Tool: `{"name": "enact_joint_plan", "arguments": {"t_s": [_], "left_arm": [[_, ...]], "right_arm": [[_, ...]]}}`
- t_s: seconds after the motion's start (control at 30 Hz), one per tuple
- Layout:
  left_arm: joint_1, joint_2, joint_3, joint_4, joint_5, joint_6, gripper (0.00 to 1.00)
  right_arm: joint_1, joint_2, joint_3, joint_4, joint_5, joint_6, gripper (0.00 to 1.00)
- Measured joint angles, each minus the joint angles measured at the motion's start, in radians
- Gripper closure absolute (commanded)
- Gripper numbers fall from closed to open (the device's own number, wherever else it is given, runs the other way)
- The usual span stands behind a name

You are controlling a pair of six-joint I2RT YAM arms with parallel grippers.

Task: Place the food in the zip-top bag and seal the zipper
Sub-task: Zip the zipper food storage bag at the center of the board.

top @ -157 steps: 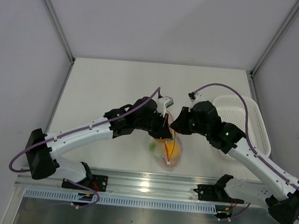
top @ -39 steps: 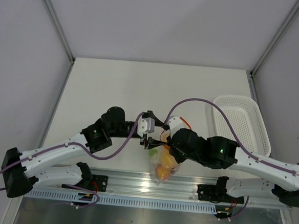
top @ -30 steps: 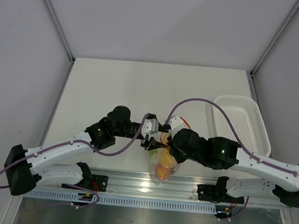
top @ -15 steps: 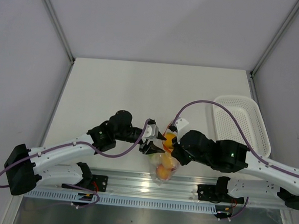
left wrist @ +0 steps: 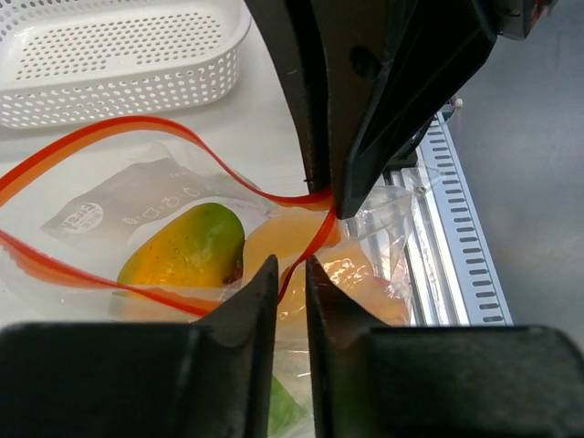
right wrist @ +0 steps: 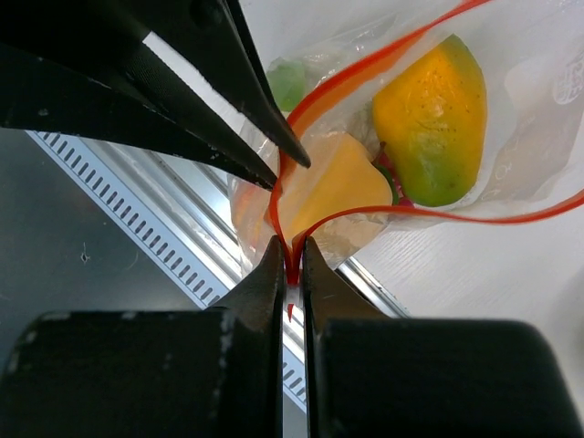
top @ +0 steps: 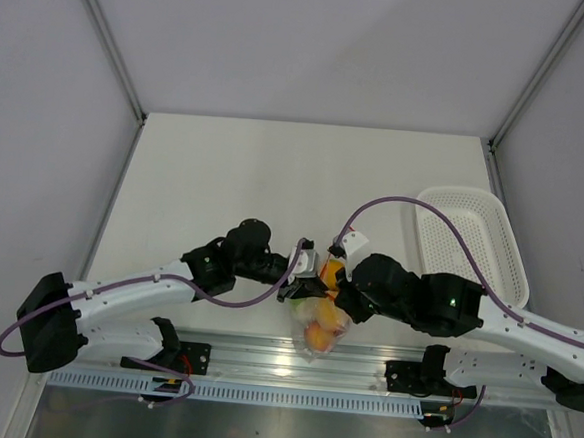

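Left arm, the change: over the last few seconds it has shifted toward the near edge and turned, with the left gripper (left wrist: 291, 274) still almost tip to tip with the right gripper (right wrist: 292, 251). Five seconds ago both worked farther back on the table (top: 225, 174), with the bag held up between them there.

Left gripper: its fingers are a narrow crack apart. They straddle the zipper (left wrist: 137, 120) without clamping it, and the red strip runs into the gap between the tips.

Bag: the bag (left wrist: 91, 214) is gathered under both grippers at the near edge of the table, its lower end sagging over the metal rail (top: 262, 357).

Food: the food (right wrist: 429, 119) is inside the bag, just beyond the fingertips. A yellow-green fruit, an orange one and a green piece show through the plastic.

Zipper: past the two grippers it gapes in a wide red loop, so the mouth is not yet sealed.

Right gripper: it is pinched tight on the zipper's end, directly opposite the left gripper's tips.

What it means: the loading looks finished and the sealing is at hand. I judge the left gripper is placed to close on the strip beside the anchored end and run along it.

Basket: the white basket (left wrist: 119, 96) sits well beyond the right gripper, out of play.
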Motion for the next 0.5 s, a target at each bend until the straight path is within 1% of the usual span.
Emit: {"name": "enact_joint_plan", "arguments": {"t_s": [0.03,0.07,0.27,0.3,0.33,0.37,0.4,0.43,0.5], "left_arm": [[-0.006,0.002,0.002,-0.002,-0.003,0.004,0.96],[-0.013,0.002,0.003,-0.006,-0.009,0.008,0.99],[-0.032,0.001,0.003,-0.011,-0.052,0.007,0.99],[-0.034,0.000,0.003,-0.011,-0.063,0.004,0.99],[-0.037,-0.002,0.003,-0.010,-0.080,-0.004,0.99],[-0.039,-0.005,0.003,-0.010,-0.099,-0.012,0.99],[-0.042,-0.012,0.003,-0.010,-0.124,-0.023,1.00],[-0.044,-0.022,0.003,-0.013,-0.159,-0.040,0.99],[-0.044,-0.049,0.002,-0.023,-0.217,-0.074,0.99]], "right_arm": [[-0.002,0.000,0.000,0.000,-0.003,-0.001,1.00],[-0.002,0.000,0.000,-0.001,-0.005,-0.002,1.00],[-0.006,-0.002,0.000,0.000,-0.010,0.000,1.00],[-0.007,-0.002,0.000,0.000,-0.010,0.001,0.98],[-0.008,-0.002,0.000,0.000,-0.006,0.006,0.85],[-0.010,-0.002,0.000,0.000,-0.005,0.013,0.76],[-0.011,-0.001,0.000,0.000,-0.001,0.019,0.70],[-0.013,0.000,0.000,-0.002,0.003,0.031,0.60],[-0.013,0.008,0.003,-0.008,0.008,0.054,0.53]]}}
